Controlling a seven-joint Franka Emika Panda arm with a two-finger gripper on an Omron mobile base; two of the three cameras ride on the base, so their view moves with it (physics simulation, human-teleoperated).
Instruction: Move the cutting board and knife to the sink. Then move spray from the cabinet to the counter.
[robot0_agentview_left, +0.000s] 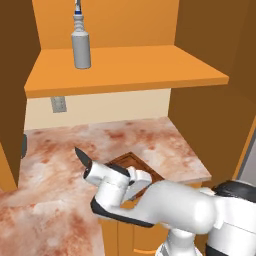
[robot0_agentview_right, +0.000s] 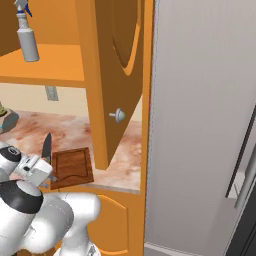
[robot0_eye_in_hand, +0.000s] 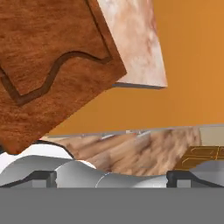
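The cutting board (robot0_agentview_left: 131, 163) (robot0_agentview_right: 73, 167) (robot0_eye_in_hand: 48, 65) lies flat near the counter's (robot0_agentview_left: 55, 200) front right corner, partly hidden by my arm in the left base view. To its left on the marble rests the knife (robot0_agentview_left: 82, 157) (robot0_agentview_right: 46, 147), its dark blade pointing away and its handle hidden behind my hand. My gripper (robot0_agentview_right: 46, 176) (robot0_eye_in_hand: 111, 177) is open and holds nothing; it hovers at the board's near edge, over the counter's front. The grey spray (robot0_agentview_left: 81, 45) (robot0_agentview_right: 27, 42) stands upright on the cabinet's orange shelf (robot0_agentview_left: 125, 70). The sink is out of view.
Both brown cabinet doors stand open, one on the right (robot0_agentview_left: 215, 75) (robot0_agentview_right: 117, 75) and one on the left (robot0_agentview_left: 12, 75). A tall grey appliance (robot0_agentview_right: 200, 125) fills the right side. A wall outlet (robot0_agentview_left: 58, 104) is below the shelf. A dark object (robot0_agentview_left: 23, 145) is at the counter's left.
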